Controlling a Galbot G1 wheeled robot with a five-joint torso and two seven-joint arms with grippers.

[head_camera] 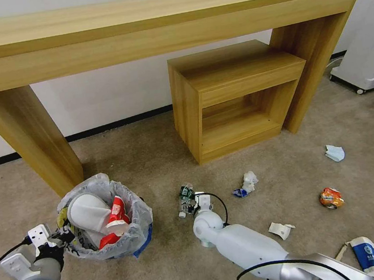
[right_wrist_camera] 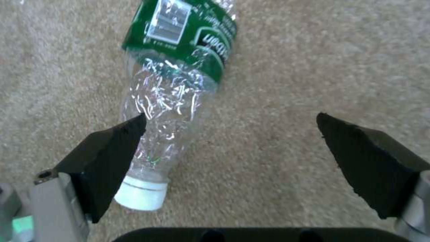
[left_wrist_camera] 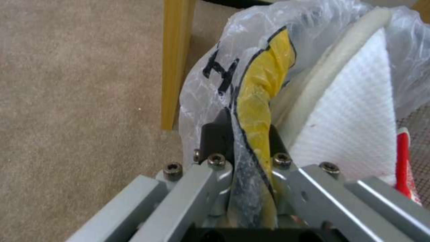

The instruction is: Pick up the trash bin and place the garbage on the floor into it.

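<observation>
My left gripper (left_wrist_camera: pixel 244 144) pinches the trash bin (head_camera: pixel 135 216) rim. My right gripper (right_wrist_camera: pixel 230 134) hangs spread wide over a squashed plastic bottle (right_wrist_camera: pixel 172 90) on the carpet (right_wrist_camera: pixel 313 60). It looks light and crinkly; I'd grab its middle.

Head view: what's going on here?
The left gripper is shut on the rim of the trash bin, which already holds a white slipper and a red wrapper. The right gripper is open, low over the floor, next to a crushed clear bottle with a green label but not yet around it. A cup, an orange wrapper and paper scraps lie on the carpet.
</observation>
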